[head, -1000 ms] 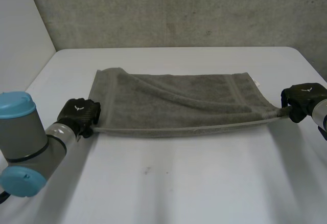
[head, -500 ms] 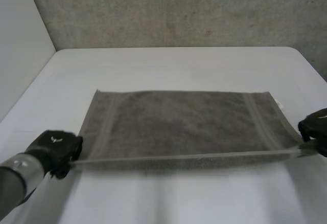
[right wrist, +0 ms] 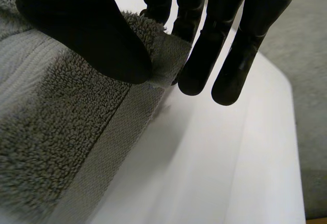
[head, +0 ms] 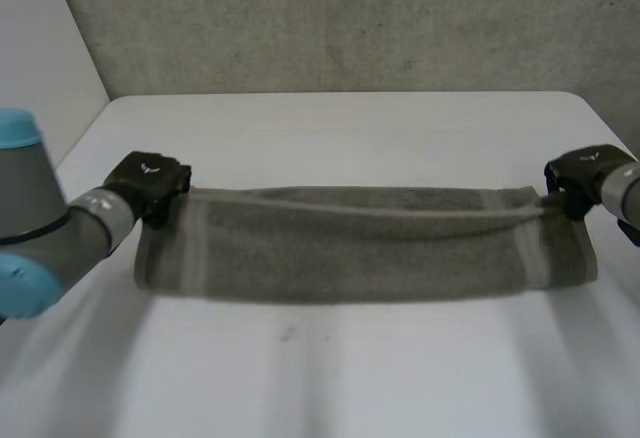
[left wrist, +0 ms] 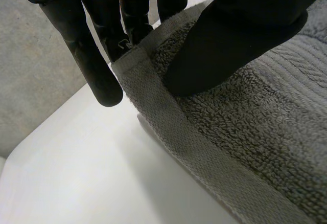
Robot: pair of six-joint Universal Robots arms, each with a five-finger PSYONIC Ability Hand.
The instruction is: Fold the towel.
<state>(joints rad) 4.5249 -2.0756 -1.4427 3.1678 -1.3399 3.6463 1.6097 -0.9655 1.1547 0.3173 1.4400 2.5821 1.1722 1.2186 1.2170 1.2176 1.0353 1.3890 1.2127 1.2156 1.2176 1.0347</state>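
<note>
A grey towel lies across the middle of the white table, folded into a long band with its upper layer lifted along the far edge. My left hand pinches the towel's far left corner between thumb and fingers. My right hand pinches the far right corner between thumb and fingers. The edge between both hands is stretched nearly straight.
A rough grey wall stands behind the table's far edge. A white side panel rises at the left. Bare tabletop lies in front of the towel and beyond it.
Both hands have carried the towel's near edge up and away, over the rest of the cloth to the far side. The towel went from spread flat to a doubled band.
</note>
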